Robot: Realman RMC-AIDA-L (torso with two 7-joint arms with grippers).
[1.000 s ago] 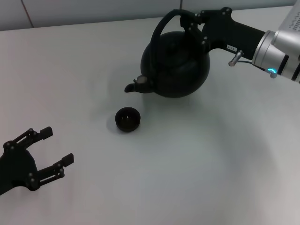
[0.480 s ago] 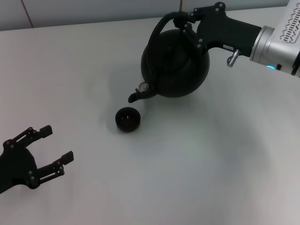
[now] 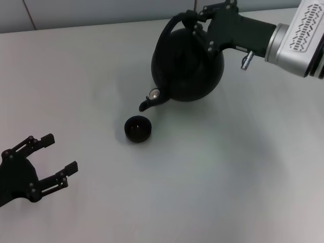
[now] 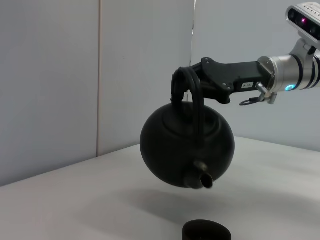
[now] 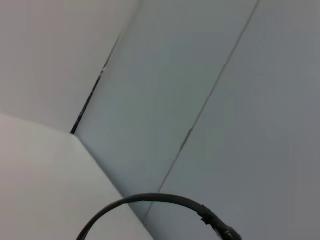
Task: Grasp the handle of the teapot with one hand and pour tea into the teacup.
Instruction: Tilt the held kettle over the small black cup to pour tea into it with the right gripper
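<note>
The black teapot [image 3: 186, 65] hangs in the air, tilted with its spout [image 3: 148, 104] pointing down toward the small black teacup [image 3: 137, 128] on the white table. My right gripper [image 3: 196, 21] is shut on the arched handle [image 3: 169, 28] at its top. From the left wrist view the teapot [image 4: 186, 147] floats clear above the teacup [image 4: 206, 232], its handle [image 4: 194, 105] held by the right gripper [image 4: 191, 80]. My left gripper [image 3: 56, 159] rests open at the near left, apart from both. The right wrist view shows only walls, part of the white table and the teapot's arched handle.
The white table [image 3: 212, 172] stretches around the cup with bare surface on all sides. A pale wall [image 4: 60, 75] stands behind the table's far edge.
The right gripper has lifted and tipped the teapot further, and its spout has swung down closer to the teacup. The left gripper has barely shifted.
</note>
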